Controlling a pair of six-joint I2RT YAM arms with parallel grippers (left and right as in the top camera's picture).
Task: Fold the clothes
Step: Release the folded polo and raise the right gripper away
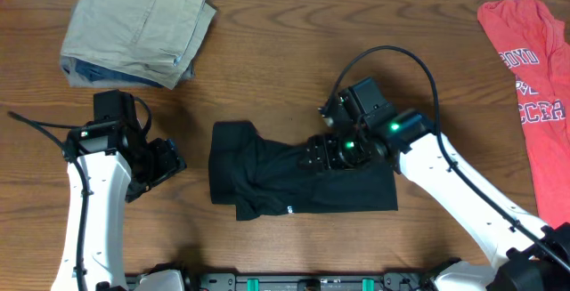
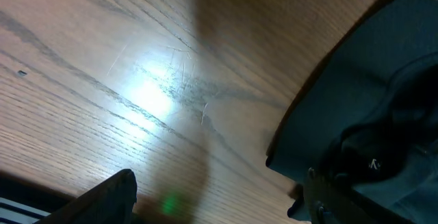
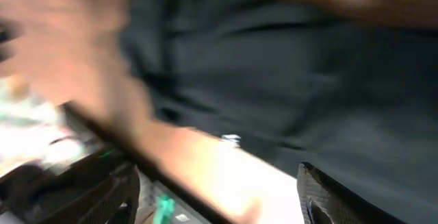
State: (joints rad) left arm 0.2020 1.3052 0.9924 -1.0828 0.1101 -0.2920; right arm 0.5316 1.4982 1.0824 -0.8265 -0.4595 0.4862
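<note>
The shirt (image 1: 267, 180) is lying left-to-right on the desk (image 1: 267, 68); the right gripper (image 1: 319, 155) is hovering wide over its middle, the left gripper (image 1: 169, 161) hanging wide, empty, off its left end.

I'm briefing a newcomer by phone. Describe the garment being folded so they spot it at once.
On the wooden table, look at the middle near the front edge. There lies the black shirt, rumpled. Unlike the folded khaki trousers at the back left and the red T-shirt at the right edge, it alone is black.
</note>
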